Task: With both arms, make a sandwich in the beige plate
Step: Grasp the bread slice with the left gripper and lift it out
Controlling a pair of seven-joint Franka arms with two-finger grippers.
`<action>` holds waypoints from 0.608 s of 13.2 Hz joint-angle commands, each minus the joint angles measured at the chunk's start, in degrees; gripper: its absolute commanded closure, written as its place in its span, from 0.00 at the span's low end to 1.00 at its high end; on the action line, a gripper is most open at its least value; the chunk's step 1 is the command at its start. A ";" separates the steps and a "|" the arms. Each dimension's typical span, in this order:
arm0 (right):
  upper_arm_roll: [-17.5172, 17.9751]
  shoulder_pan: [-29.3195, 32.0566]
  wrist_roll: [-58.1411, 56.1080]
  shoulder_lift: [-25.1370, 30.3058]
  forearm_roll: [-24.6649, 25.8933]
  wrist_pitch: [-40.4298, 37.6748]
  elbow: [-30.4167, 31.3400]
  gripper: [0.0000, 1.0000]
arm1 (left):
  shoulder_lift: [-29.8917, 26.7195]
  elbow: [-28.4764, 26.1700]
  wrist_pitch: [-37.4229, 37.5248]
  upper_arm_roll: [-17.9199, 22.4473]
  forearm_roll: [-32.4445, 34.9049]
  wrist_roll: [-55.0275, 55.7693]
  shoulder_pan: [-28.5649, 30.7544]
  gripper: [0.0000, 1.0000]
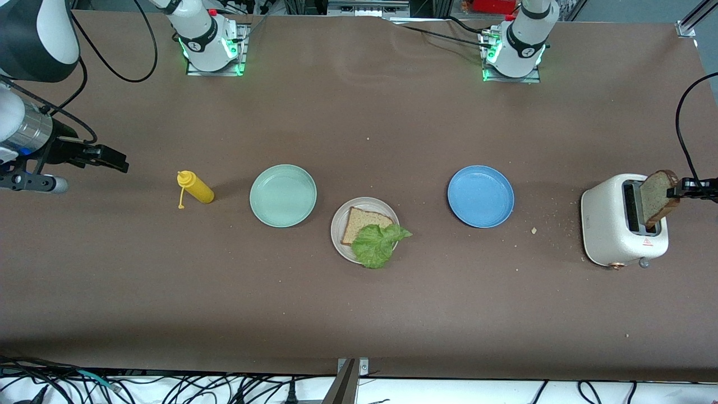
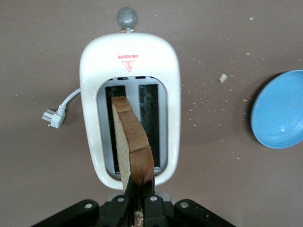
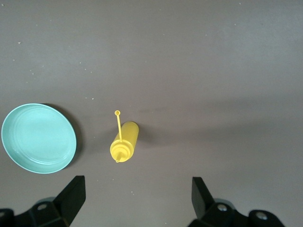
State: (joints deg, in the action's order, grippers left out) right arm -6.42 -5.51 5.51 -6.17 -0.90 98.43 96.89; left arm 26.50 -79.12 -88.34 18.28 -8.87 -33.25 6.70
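The beige plate (image 1: 337, 227) lies mid-table with one tan bread slice (image 1: 363, 222) on it. A ruffled green lettuce leaf (image 1: 379, 244) rests on that slice and hangs over the rim. At the left arm's end stands a white toaster (image 1: 614, 238) (image 2: 128, 52). A second bread slice (image 1: 657, 197) (image 2: 135, 142) sticks up tilted from one of its slots. My left gripper (image 1: 676, 189) (image 2: 140, 189) is shut on that slice's crust. My right gripper (image 1: 116, 164) (image 3: 137, 198) hangs open and empty over the table at the right arm's end.
A yellow squeeze bottle (image 1: 196, 188) (image 3: 124, 143) lies beside a mint green plate (image 1: 283, 195) (image 3: 38, 138). A blue plate (image 1: 481, 196) (image 2: 279, 111) sits between the beige plate and the toaster. Crumbs lie around the toaster, and its plug (image 2: 52, 118) rests on the table.
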 commanded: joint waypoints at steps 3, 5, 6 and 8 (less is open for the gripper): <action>0.18 0.15 -0.24 0.37 0.81 -0.96 -1.70 0.01 | -0.58 7.99 11.14 -1.05 2.01 -1.82 -1.85 1.00; 0.01 0.50 -0.76 0.02 0.37 -0.25 -1.97 0.01 | -0.49 11.96 16.25 -1.58 1.23 -2.44 -4.49 1.00; 0.09 0.59 -0.24 0.02 0.37 -0.25 -2.84 0.01 | -0.57 12.05 17.23 -1.93 0.35 -2.44 -5.54 1.00; 0.09 0.67 -0.50 -1.20 0.37 -0.17 -5.56 0.01 | -0.49 12.06 17.50 -2.55 -3.24 -1.83 -7.83 1.00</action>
State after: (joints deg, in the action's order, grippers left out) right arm -6.55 -5.41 5.51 -6.18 -0.89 98.71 94.49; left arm 25.86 -67.79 -72.04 15.77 -9.58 -34.31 0.40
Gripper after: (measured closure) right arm 0.004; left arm 0.921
